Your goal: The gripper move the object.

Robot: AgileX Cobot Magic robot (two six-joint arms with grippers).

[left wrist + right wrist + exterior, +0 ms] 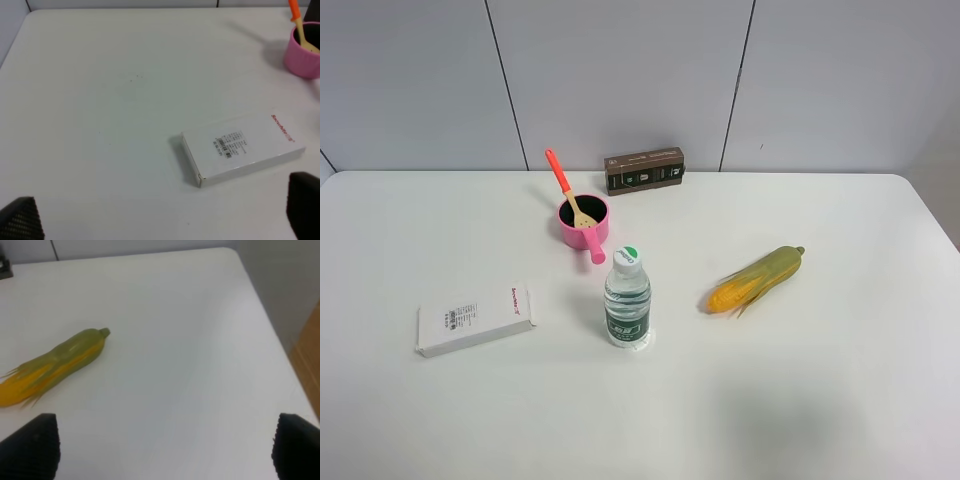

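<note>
White bench (840, 400): spatula (570, 197) stands in pan (584, 222), handle slanting far-left — your left tool (160, 220), spread wide, is nearer.

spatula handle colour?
Orange-red; the spatula has a tan wooden blade resting in the pink saucepan. Clearest in the exterior high view.

My fingers (20, 220) sit spread wide over the white table (110, 90), holding nothing. A white box (242, 149) lies flat just ahead of them. Farther off stands the pink pan (302, 52), with the spatula (300, 22) leaning inside it.
</note>
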